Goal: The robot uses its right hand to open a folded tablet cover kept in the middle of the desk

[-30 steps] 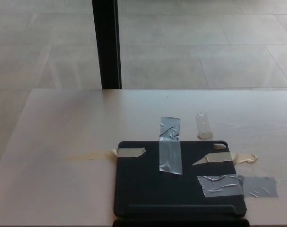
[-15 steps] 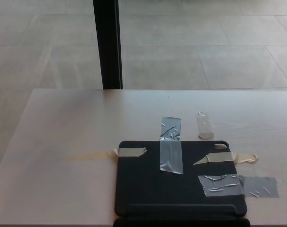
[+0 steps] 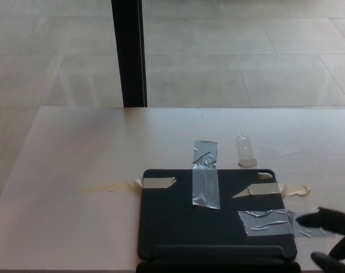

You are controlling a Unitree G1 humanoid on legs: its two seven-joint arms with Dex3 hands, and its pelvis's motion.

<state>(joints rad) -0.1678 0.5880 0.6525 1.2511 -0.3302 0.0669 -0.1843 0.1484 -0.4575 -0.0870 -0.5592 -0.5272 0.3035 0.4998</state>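
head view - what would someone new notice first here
The dark tablet cover lies closed and flat at the near edge of the pale desk, held down by several strips of grey and beige tape. At the lower right corner the robot's black right hand comes in, fingers apart, just off the cover's right edge and not touching it. A black post stands behind the desk.

Head camera, down over desk (image 3: 93, 148)

Pale desk (image 3: 76, 148) — taped-down (silver, beige strips) black tablet cover (image 3: 215, 219) flat
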